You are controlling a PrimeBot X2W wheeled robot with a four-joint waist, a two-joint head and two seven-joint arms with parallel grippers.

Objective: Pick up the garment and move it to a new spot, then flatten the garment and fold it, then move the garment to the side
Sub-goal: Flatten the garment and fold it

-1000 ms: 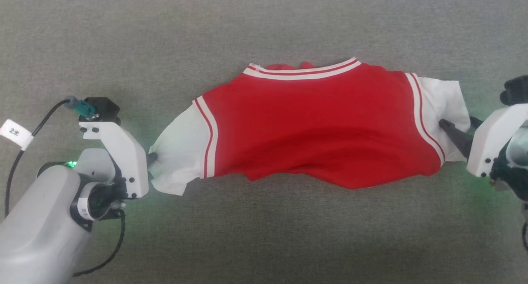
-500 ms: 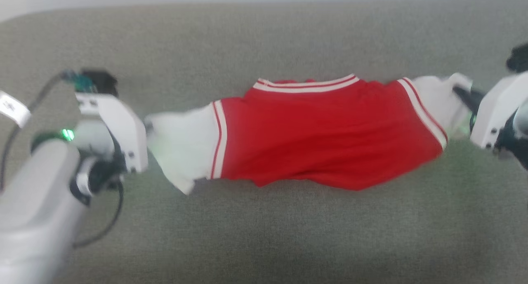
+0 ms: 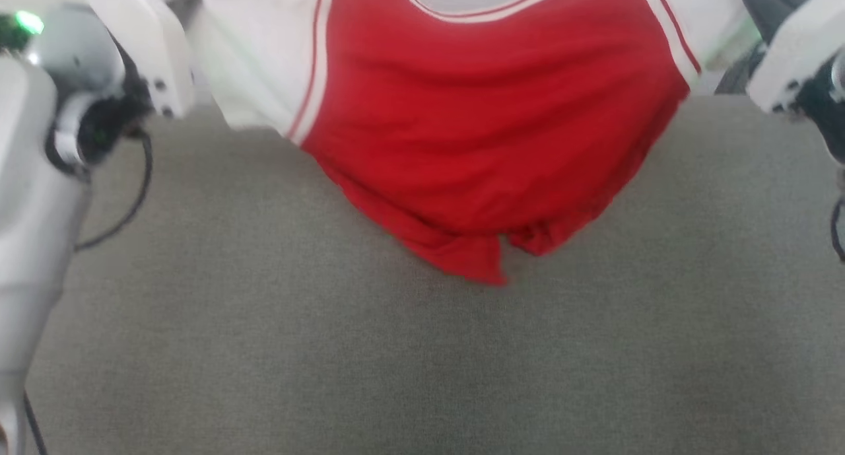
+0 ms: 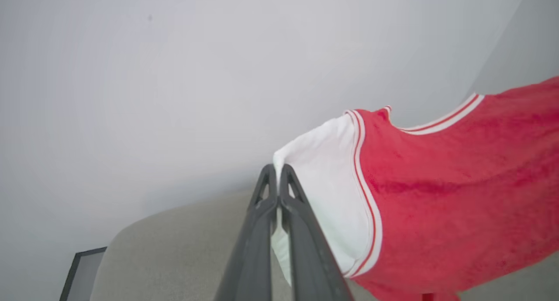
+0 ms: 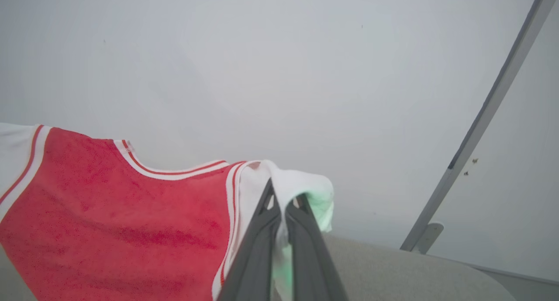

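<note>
Garment (image 3: 488, 111) hangs in the air above the grey surface (image 3: 396, 376), stretched between both hands, probably so it can be carried over and laid down flat. Left hand (image 4: 277, 170) is clamped on one white sleeve end, right hand (image 5: 284, 196) on the other. Its long axis runs left to right, collar up, hem drooping toward the surface.
</note>
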